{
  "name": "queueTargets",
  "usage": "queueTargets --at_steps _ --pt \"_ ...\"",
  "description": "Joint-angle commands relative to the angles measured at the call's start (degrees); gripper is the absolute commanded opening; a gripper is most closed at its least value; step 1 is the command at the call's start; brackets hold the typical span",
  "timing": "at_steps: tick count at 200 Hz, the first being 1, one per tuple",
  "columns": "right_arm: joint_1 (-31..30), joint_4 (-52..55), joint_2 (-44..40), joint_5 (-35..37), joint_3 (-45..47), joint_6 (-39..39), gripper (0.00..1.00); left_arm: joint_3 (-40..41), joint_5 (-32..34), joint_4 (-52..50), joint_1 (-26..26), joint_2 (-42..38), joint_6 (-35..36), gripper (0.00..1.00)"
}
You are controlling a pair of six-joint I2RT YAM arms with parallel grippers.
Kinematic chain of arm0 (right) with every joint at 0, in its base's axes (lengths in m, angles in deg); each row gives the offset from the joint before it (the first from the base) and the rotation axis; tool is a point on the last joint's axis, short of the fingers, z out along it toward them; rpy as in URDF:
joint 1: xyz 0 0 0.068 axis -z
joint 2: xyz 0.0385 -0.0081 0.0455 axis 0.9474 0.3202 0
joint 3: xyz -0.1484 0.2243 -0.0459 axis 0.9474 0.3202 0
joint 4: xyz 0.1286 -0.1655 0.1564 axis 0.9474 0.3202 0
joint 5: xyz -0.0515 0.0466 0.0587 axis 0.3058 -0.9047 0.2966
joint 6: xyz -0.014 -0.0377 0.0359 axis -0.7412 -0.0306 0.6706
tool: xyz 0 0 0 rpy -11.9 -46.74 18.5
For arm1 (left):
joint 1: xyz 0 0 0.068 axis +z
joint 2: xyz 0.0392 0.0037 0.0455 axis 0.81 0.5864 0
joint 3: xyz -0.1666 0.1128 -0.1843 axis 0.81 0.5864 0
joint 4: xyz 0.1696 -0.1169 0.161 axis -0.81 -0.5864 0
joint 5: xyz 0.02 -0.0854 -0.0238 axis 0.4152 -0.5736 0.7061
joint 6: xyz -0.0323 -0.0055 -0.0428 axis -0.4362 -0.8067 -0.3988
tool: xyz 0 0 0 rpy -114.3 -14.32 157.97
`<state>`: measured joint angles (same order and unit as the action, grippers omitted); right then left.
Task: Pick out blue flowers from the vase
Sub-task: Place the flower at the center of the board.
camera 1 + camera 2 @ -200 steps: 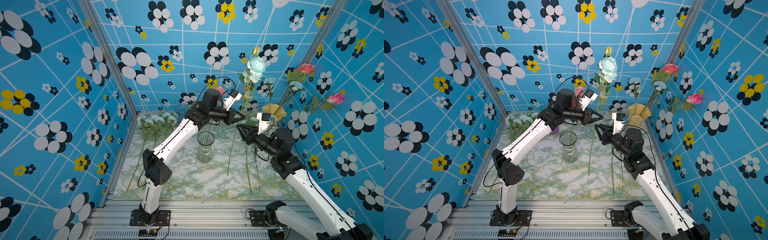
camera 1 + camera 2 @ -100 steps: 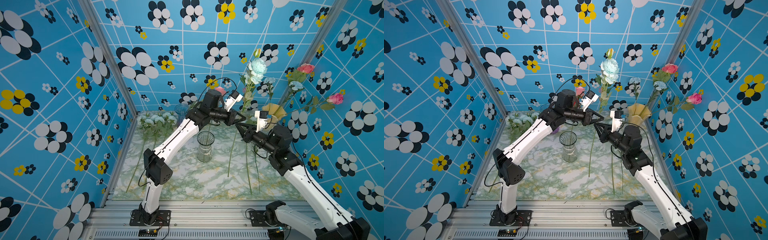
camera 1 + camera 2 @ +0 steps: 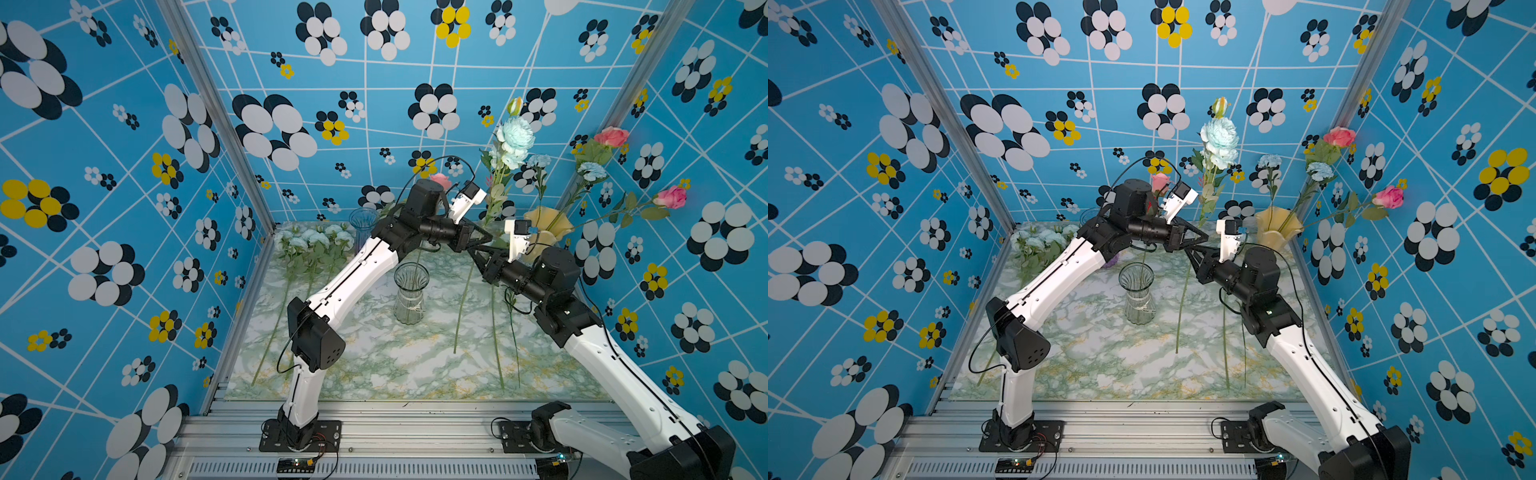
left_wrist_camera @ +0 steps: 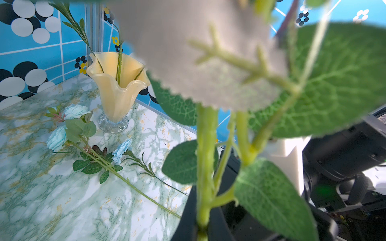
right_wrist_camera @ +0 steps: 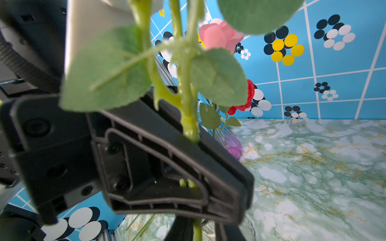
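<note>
Left end effector and right end effector meet mid-air, left clamped, right still closing.

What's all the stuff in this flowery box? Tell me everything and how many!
big blue flower: one, pale blue, held upright
small blue flowers: two, pale blue, in yellow vase
lying blue flowers: several, pale blue, on table, back left and right
pink roses: three, pink, two in yellow vase, one above back vase
red rose: one, red, by back vase
yellow vase: one, cream-yellow, back right corner
back vase: one, clear, purple base, table's back
glass vase: one, clear, mid-table
table: one, green-white marble
left gripper: one, black, shut on big blue flower's stem
right gripper: one, black, same stem
</note>
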<state>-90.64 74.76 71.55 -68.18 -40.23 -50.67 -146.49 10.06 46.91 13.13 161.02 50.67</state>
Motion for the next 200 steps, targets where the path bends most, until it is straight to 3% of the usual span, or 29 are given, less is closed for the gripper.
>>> queueTargets --at_steps 1,19,33,44,70,95,110,143,175,200 --pt "-0.66 0.83 0.00 -0.83 -1.92 -0.55 0.09 -1.26 -1.44 0.01 -0.36 -0.91 1.23 0.00" --pt "-0.73 1.03 -0.62 -0.12 -1.80 -0.69 0.00 -1.22 -1.51 -0.01 -0.43 -0.98 1.27 0.00" --pt "-0.68 1.90 -1.10 0.48 -1.86 -1.05 0.00 -0.92 -1.65 0.00 -0.44 -1.30 1.52 0.03" --pt "-0.75 3.04 -1.52 1.13 -2.06 -1.70 0.00 -0.08 -1.66 0.72 -0.47 -1.90 1.84 0.13" --pt "-0.73 7.73 -2.55 3.46 -3.17 -4.49 0.00 5.42 -1.18 6.38 -0.48 -5.48 1.46 0.49" --pt "-0.73 13.11 -3.42 6.27 -4.31 -7.82 0.00 9.57 -0.96 9.93 -0.42 -8.68 1.49 0.65" --pt "-0.73 15.11 -3.82 8.75 -4.64 -8.87 0.00 12.72 0.92 11.02 -0.45 -10.42 1.48 0.69" --pt "-0.73 21.43 -3.33 14.78 -6.00 -11.32 0.00 25.42 8.16 15.71 -0.44 -22.18 1.93 0.79" --pt "-0.73 26.90 -3.15 20.50 -6.26 -13.35 0.00 33.27 13.88 17.86 -0.51 -30.48 3.41 0.80" --pt "-0.64 29.34 -2.79 23.64 -5.28 -13.63 0.00 42.21 24.64 20.43 -0.03 -36.58 6.92 0.82"
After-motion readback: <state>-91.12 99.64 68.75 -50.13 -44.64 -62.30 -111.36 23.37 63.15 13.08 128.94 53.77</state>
